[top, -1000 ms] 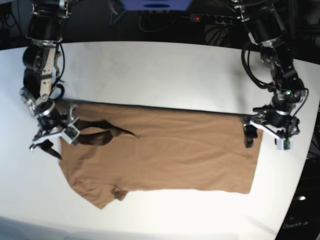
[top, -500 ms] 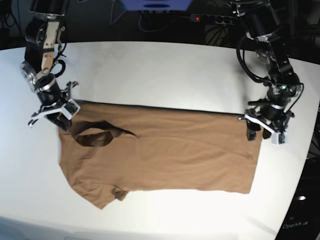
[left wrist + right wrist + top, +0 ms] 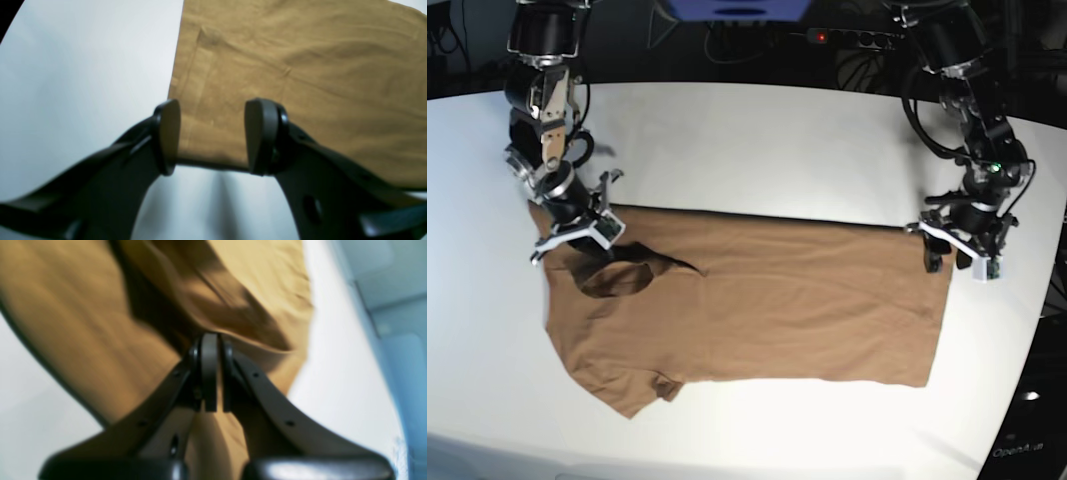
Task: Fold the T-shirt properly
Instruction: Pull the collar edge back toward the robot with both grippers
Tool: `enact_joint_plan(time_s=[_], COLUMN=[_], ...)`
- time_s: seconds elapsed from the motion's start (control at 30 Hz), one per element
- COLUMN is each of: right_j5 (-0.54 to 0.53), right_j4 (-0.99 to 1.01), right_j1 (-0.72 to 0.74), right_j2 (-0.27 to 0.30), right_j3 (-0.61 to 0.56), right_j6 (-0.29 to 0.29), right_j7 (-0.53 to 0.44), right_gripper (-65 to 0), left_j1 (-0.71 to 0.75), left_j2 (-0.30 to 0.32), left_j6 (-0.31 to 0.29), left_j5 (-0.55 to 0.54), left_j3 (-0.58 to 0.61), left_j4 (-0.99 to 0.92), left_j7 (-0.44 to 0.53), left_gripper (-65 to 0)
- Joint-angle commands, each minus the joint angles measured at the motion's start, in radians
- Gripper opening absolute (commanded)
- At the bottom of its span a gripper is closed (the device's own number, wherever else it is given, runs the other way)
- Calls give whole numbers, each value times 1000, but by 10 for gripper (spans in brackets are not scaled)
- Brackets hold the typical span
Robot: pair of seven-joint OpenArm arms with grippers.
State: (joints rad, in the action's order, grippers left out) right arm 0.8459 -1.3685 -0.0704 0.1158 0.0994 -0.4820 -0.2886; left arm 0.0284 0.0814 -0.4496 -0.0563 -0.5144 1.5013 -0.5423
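The tan-brown T-shirt lies spread flat on the white table, its neck opening toward the left. My right gripper is at the shirt's far left corner beside the neck. In the right wrist view it is shut on a raised fold of the T-shirt. My left gripper is at the far right hem corner. In the left wrist view it is open, its two pads straddling the corner of the T-shirt.
A power strip with a red light and cables lie behind the table's far edge. The table's right edge runs close beside my left gripper. Bare white tabletop surrounds the shirt.
My right gripper has shut on the shirt's left corner and moved toward the back and right, pulling the cloth. My left gripper's jaws have narrowed over the hem corner.
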Motion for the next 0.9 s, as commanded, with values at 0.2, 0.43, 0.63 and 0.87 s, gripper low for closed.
enact_joint_plan(time_s=[0.2, 0.43, 0.63, 0.87], right_j5=[-10, -10, -14, -61], right_j4=[48, -47, -73, -71], right_j1=[156, 168, 88, 56], right_j2=[11, 25, 20, 18], right_j3=[-106, -88, 16, 132], right_j6=[16, -53, -56, -165], right_j7=[-5, 87, 99, 101], right_gripper=[-644, -647, -647, -647], left_j1=[17, 18, 17, 3], left_j2=[8, 10, 11, 16], left_j6=[-4, -4, -4, -4], left_j5=[-9, -7, -7, -7], left_j3=[1, 0, 4, 20], left_j4=[92, 114, 109, 107], left_j7=[21, 20, 20, 20], left_gripper=[-348, -348, -351, -360])
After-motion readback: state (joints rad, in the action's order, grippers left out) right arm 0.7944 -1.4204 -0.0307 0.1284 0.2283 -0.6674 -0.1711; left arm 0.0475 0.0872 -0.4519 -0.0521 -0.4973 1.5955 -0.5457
